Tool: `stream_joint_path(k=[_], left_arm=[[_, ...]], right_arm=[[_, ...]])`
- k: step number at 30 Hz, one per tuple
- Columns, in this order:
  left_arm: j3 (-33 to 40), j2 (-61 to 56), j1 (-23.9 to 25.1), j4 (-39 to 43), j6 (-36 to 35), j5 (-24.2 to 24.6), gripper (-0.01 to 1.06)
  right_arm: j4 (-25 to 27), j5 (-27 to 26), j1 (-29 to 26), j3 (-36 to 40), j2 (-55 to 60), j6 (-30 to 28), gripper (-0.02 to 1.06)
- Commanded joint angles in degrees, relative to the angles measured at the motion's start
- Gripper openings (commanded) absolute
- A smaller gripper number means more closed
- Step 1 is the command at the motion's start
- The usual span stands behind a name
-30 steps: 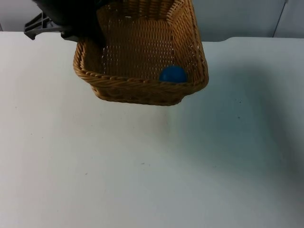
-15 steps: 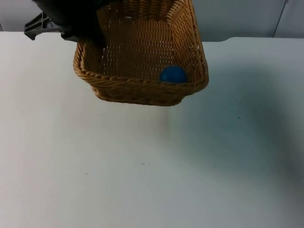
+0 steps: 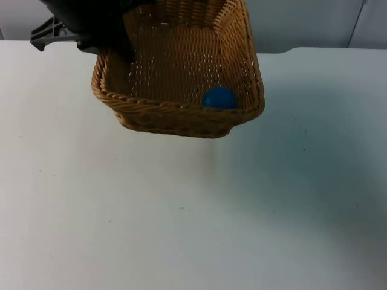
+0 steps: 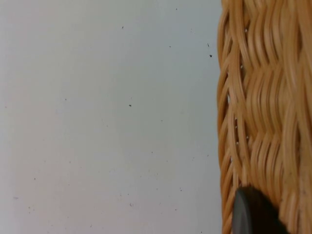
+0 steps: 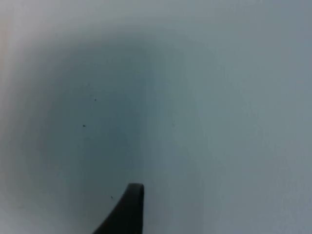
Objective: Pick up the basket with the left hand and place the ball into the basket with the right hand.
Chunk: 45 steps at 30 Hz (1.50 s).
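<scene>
Currently the wicker basket [image 3: 181, 72] is hanging above the white desk [image 3: 181, 211], tilted so its near wall is dipping toward the camera; its shadow is lying on the desk below and to the right. L gripper [image 3: 112, 45] is sitting at the basket's left rim near the back corner, in top view, w/ the black arm body covering that corner. L jaws are clamping the rim wall: in the L wrist view a black fingertip [image 4: 253, 214] is pressing against the outside of the woven wall [image 4: 265, 112], and the speckled desk surface [image 4: 107, 117] is showing beside it.

Blue ball [image 3: 219, 98] is resting inside the basket, on the woven floor, tucked against the near wall toward the front right corner. It is touching that wall, as far as top view allows.

R gripper: one black fingertip [image 5: 127, 209] is showing in the R wrist view, over bare desk [image 5: 219, 97] w/ a soft dark shadow spread across it. R jaws: cannot tell whether wide or narrow. R fingertip is not touching anything visible.

Grey partition wall [image 3: 302, 24] is standing behind the basket at the desk's far edge.
</scene>
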Motion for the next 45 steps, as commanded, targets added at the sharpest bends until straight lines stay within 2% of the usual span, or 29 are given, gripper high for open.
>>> stream_joint_path(k=[1,11,14,20,25,29,34,45], left_arm=[[-0.05,-0.66,0.26,-1.35,0.04,-0.36,0.00],[-0.05,-0.52,0.26,-1.35,0.04,-0.95,0.00],[-0.05,0.86,0.26,-2.11,3.74,-1.85,0.00],[-0.05,5.09,0.26,-4.48,4.56,-3.10,0.00],[-0.05,9.92,0.14,-11.35,10.45,-7.96,0.00],[-0.05,10.26,0.14,-12.65,13.00,-11.02,0.00],[-0.05,10.65,0.14,-12.84,16.07,-10.79,0.00],[-0.05,13.81,0.14,-21.12,20.11,-8.67,0.00]], right_arm=[[-0.96,-1.27,1.04,0.23,0.64,0.60,1.05],[-2.14,-0.96,1.28,0.23,0.67,0.60,1.05],[-3.65,-0.85,1.28,0.23,0.67,0.60,1.05],[-3.77,-0.60,1.28,0.23,0.67,0.60,1.05],[-5.21,-0.49,1.28,0.23,0.67,0.60,1.05],[-5.21,-0.27,1.33,0.23,0.67,0.60,1.05],[-6.17,-0.42,2.43,0.23,0.67,0.60,1.05],[-8.04,-0.18,3.12,0.23,0.67,2.41,1.05]])
